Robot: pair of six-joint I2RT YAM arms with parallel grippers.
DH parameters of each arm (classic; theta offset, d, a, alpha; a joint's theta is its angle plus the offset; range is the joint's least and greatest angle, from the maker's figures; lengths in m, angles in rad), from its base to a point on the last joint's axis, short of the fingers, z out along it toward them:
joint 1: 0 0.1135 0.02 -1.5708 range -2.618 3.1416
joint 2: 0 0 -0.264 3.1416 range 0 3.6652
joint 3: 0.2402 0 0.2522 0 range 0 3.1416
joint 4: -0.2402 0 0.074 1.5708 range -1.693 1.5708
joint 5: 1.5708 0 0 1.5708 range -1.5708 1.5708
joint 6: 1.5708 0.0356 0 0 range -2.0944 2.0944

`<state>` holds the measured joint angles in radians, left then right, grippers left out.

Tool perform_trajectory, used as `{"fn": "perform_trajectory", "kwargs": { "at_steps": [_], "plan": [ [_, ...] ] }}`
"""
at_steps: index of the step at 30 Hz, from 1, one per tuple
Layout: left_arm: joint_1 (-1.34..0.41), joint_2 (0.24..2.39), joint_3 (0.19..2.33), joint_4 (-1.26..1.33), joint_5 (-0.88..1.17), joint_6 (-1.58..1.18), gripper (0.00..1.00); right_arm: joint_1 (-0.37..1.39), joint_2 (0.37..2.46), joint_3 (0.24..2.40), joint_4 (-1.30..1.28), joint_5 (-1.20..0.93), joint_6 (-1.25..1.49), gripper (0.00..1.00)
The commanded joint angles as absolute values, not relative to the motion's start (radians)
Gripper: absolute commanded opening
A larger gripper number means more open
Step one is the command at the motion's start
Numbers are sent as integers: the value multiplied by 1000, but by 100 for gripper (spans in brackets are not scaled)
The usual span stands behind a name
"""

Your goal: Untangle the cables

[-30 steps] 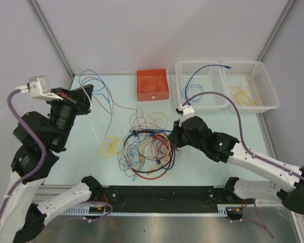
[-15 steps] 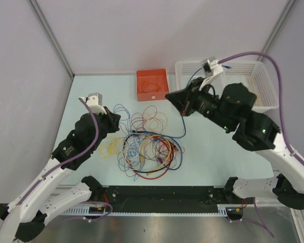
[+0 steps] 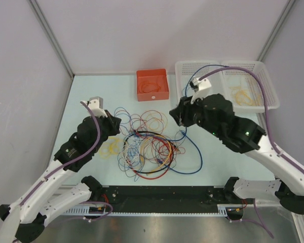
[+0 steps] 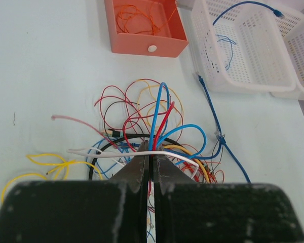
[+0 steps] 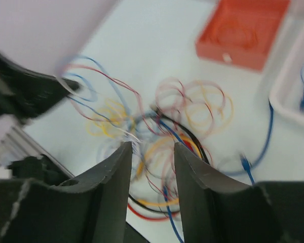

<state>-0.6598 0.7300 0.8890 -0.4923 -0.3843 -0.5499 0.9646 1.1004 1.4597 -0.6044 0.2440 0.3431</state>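
Note:
The cables (image 3: pixel 147 147) lie as a tangle of red, orange, yellow, blue, white and black wires mid-table. At the tangle's left edge my left gripper (image 3: pixel 117 120) is shut on blue and red wires; in the left wrist view they rise from between the closed tips of that gripper (image 4: pixel 152 149). My right gripper (image 3: pixel 175 115) hangs above the tangle's right side, open, with nothing between its fingers (image 5: pixel 125 157); that view is blurred. A long blue cable (image 3: pixel 199 158) lies on the table, one end just in front of the white basket.
An orange box (image 3: pixel 152 84) holding orange wire stands at the back. Two white baskets (image 3: pixel 263 107) sit back right, one with a blue cable, one with yellow wires. Loose yellow wires (image 3: pixel 109 147) lie left of the tangle.
My right gripper has opened and let go of the long blue cable, which dropped onto the table; the arm went up, then came partway down. The left arm came down toward the tangle.

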Motion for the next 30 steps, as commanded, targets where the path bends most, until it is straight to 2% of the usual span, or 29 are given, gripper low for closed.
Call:
{"fn": "perform_trajectory", "kwargs": {
  "at_steps": [1,7,10,11,13,16,19,23,30],
  "plan": [
    [-652,712,870,-462,-357,-571,0,871,1077,1267,-675,250,405,56],
    [-650,715,828,-451,-313,-598,0,825,1058,1074,-673,197,468,72],
    [-650,707,807,-449,-304,-607,0,845,1029,990,-678,144,509,84],
    [-650,701,793,-449,-301,-607,0,853,1020,970,-684,134,520,91],
    [-650,696,778,-436,-288,-614,0,894,977,915,-689,89,546,94],
    [-652,693,749,-419,-270,-621,0,1032,940,887,-719,135,529,95],
    [-650,704,718,-396,-250,-635,0,1113,992,882,-767,158,497,93],
    [-650,729,698,-373,-201,-655,0,1178,1093,881,-764,187,463,86],
    [-650,718,686,-377,-181,-663,0,1192,1276,884,-663,158,388,82]
  ]
}}
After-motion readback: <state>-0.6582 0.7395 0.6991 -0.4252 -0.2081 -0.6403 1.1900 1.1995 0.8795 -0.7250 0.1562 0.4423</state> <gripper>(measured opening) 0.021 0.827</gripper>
